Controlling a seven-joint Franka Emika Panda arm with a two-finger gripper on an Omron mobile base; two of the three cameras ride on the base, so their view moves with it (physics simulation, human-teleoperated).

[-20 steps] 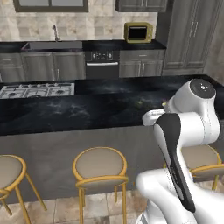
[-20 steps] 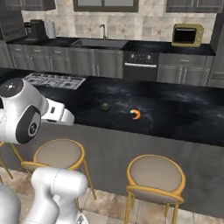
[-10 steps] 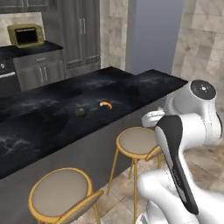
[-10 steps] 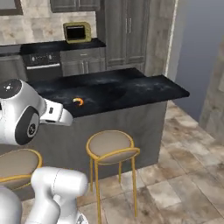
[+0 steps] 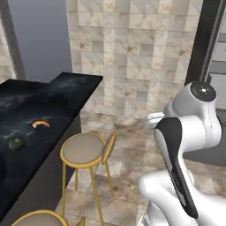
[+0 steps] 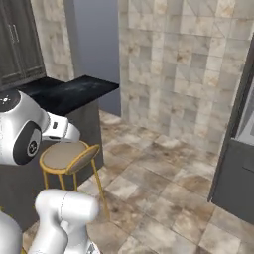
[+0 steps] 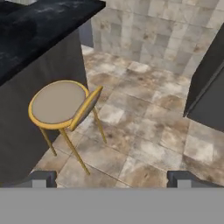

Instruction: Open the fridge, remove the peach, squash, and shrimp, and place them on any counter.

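Note:
The squash (image 5: pixel 16 144), a small dark green ball, lies on the black counter (image 5: pixel 53 95) at the left. Just beyond it lies the shrimp (image 5: pixel 40 124), a thin orange crescent. The peach is out of view. The fridge (image 6: pixel 237 163) stands at the far right as a tall dark grey body (image 5: pixel 206 42), and a strip of pale interior shows beside it. In the hand view my gripper (image 7: pixel 113 178) is open, with nothing between its two dark fingertips (image 7: pixel 42 178). It hangs over the tiled floor, between the counter's end (image 7: pixel 39 26) and the fridge (image 7: pixel 209 85).
A gold-framed stool (image 5: pixel 86 150) with a tan seat stands at the counter's end (image 6: pixel 67 155), below my hand (image 7: pixel 61 103). A second stool (image 5: pixel 39 218) shows at the bottom left. Tiled floor (image 6: pixel 163 183) lies open between counter and fridge. Dark cupboards (image 6: pixel 17 39) stand at the back left.
The whole picture has swung right as the base turned. The stove, microwave and long counter stretch slid out on the left, and the fridge came in on the right. The gripper stayed open.

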